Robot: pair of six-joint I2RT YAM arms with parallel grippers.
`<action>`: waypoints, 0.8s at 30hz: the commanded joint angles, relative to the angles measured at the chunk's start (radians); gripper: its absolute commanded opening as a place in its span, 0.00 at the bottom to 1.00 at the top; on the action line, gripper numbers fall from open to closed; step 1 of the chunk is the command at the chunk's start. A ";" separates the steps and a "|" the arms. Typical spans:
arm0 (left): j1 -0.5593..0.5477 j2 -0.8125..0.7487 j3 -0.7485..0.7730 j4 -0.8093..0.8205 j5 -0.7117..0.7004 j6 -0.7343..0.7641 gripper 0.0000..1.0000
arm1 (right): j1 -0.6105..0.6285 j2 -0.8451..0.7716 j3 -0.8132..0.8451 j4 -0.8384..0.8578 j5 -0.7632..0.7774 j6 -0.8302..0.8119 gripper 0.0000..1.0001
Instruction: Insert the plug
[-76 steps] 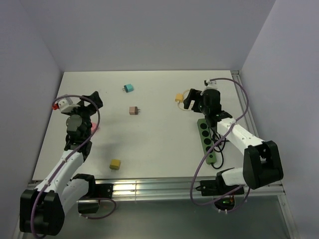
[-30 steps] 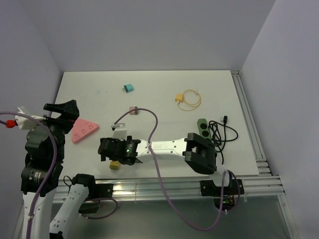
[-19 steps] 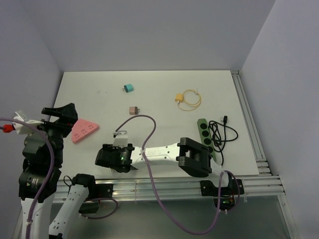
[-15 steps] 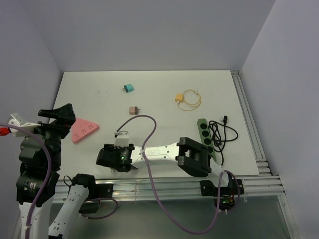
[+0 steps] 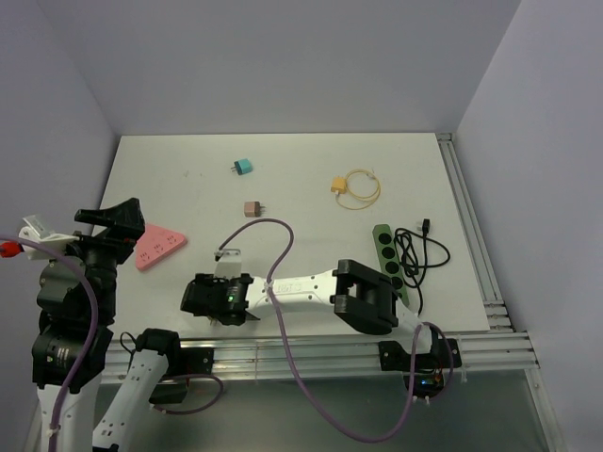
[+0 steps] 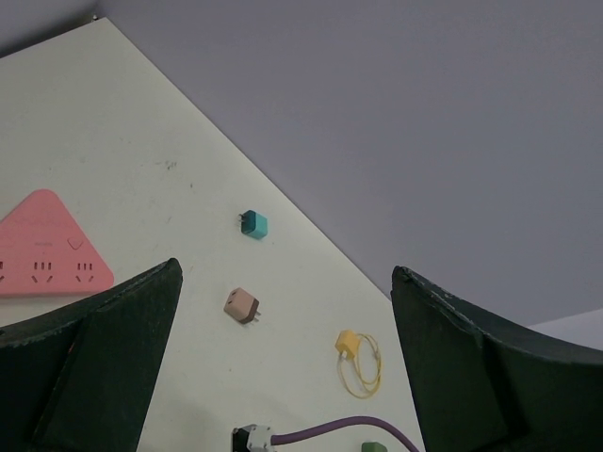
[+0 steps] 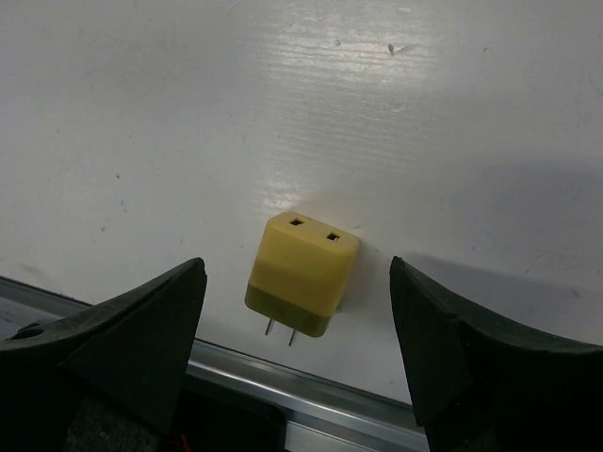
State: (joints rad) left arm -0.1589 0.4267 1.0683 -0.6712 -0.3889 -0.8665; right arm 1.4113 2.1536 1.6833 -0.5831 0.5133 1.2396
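Here, yellow plug, untouched, inside spread right hand

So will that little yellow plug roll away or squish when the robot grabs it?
Probably no rolling: the yellow plug is boxy and lies flat on the table. It looks like hard plastic, so likely no squishing. It is small, so probably light, and its smooth sides might slip. Its thin prongs could snag.

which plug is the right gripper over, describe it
At the table's near edge, left of centre, by the metal rail, a two-tone yellow plug lies between the open fingers of the right gripper. The other yellow plug sits far back with a cord loop; this one has none.
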 commanded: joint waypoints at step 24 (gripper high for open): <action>-0.002 0.029 -0.024 0.027 -0.012 0.032 0.96 | -0.008 0.040 -0.017 0.101 -0.038 -0.029 0.25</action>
State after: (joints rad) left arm -0.1589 0.4500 1.0420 -0.6727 -0.4084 -0.8661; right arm 1.4109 2.2257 1.6966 -0.5060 0.4683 1.2160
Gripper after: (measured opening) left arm 0.970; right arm 0.516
